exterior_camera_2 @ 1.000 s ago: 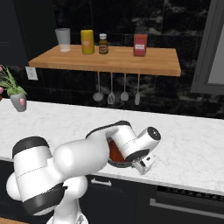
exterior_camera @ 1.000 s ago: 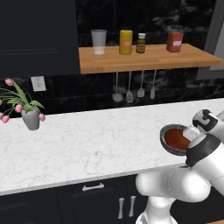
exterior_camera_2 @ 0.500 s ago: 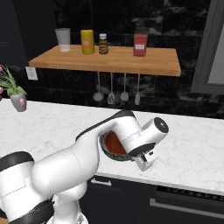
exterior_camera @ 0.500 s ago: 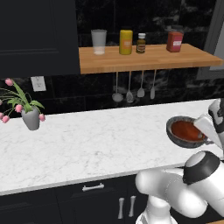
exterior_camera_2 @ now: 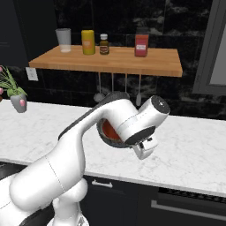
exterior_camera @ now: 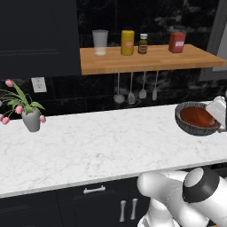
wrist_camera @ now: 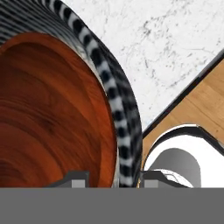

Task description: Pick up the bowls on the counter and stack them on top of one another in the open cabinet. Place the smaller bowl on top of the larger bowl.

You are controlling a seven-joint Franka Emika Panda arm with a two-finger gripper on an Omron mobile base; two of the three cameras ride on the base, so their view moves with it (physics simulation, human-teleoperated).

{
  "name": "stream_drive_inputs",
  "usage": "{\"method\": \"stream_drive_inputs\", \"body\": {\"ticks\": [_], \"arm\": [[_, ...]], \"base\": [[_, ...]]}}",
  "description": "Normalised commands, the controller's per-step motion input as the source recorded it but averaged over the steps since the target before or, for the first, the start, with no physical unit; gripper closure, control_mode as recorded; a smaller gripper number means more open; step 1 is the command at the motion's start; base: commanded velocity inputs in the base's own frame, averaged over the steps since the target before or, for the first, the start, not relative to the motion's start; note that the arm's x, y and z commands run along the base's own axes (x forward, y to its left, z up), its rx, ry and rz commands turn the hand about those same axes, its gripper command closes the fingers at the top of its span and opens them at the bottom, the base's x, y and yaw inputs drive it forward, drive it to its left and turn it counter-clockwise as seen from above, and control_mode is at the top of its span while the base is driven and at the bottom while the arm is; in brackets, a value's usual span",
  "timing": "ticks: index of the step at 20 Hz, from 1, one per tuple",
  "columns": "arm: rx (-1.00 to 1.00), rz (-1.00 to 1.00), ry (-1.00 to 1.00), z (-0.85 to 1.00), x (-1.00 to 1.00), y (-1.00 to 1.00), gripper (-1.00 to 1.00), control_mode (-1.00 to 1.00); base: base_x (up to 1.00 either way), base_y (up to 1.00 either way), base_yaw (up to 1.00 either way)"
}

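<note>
The smaller bowl, glossy red-brown, sits nested inside the larger bowl, which is dark grey and ribbed. Both hang tilted over the right end of the counter. My gripper is shut on the larger bowl's rim, one finger inside and one outside. In the left base view the gripper is at the bowl's right side. From the right base, my forearm covers most of the larger bowl; a slice of the smaller bowl shows. The open cabinet is above and behind.
On the wooden shelf stand a glass cup, a yellow jar, a small bottle and a red box. Utensils hang under it. A flower pot sits far left. A black door cabinet fills the upper left.
The nested bowls have risen in my grip and moved right, from near the counter's front edge to a point higher over its right end. My arm has swung with them.
</note>
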Motion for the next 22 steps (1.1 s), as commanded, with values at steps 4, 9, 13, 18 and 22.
{"method": "stream_drive_inputs", "body": {"ticks": [4, 9, 13, 18, 22], "arm": [[0.00, -0.02, 0.00, 1.00, 0.08, 0.00, 1.00, -1.00], [0.00, 0.00, -0.02, 1.00, 0.02, 0.09, 1.00, -1.00], [0.00, 0.00, -0.03, 1.00, 0.08, 0.26, 1.00, -1.00], [0.00, 0.00, -0.09, 1.00, 0.04, 0.25, 1.00, -1.00], [0.00, 0.00, -0.08, 1.00, 0.48, 0.20, 1.00, -1.00]], "base": [[0.00, 0.00, 0.00], [0.00, 0.00, 0.00], [0.00, 0.00, 0.00], [0.00, 0.00, 0.00], [0.00, 0.00, 0.00]]}}
